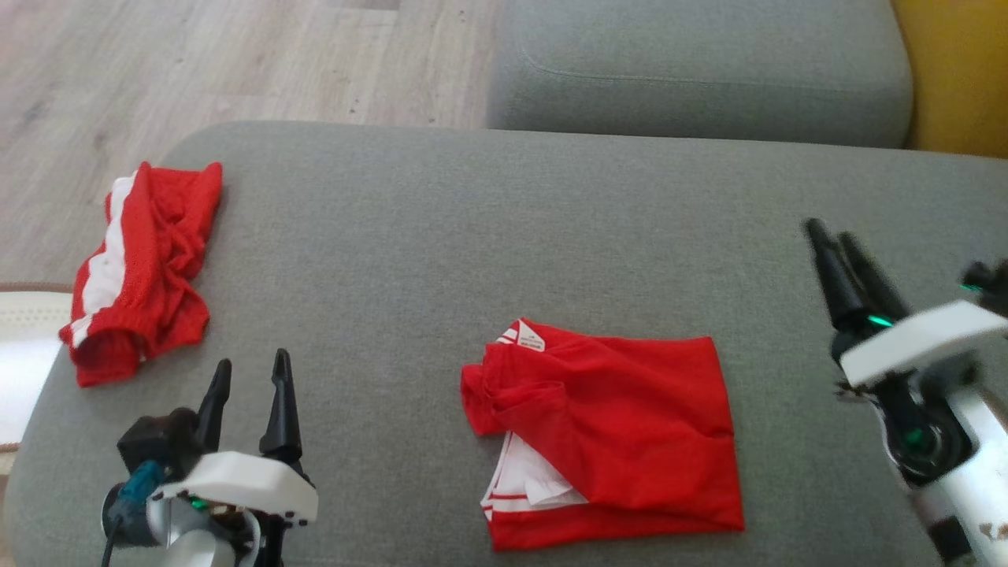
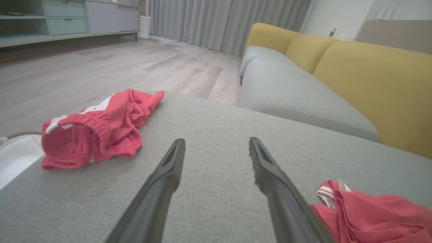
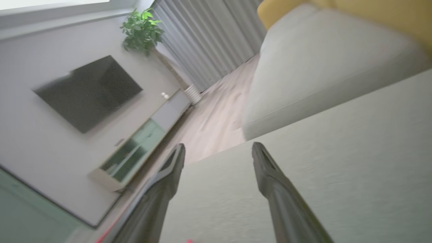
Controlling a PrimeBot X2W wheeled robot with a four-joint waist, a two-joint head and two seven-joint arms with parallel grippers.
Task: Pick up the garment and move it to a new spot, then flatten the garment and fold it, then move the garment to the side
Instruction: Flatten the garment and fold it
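One folded red mesh garment with white trim [image 1: 622, 425] lies front-middle on the wide grey fabric cushion [image 1: 472, 236]. Left gripper [image 1: 252, 360] hovers over the cushion's front left, right gripper [image 1: 828, 231] at its right edge, both spread, empty. Crumpled red-and-white cloth [image 1: 142, 268] sits at its left edge.

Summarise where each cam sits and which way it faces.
Head: on the head, looking down at the grey cushion, central red garment and crumpled red garment; left gripper and right gripper show, both open.
Left wrist: low over the cushion, facing floor and yellow sofa back; own two fingers.
Right wrist: tilted, blurred, facing TV and plant; own fingers.
Shared: head and left wrist see both garments.
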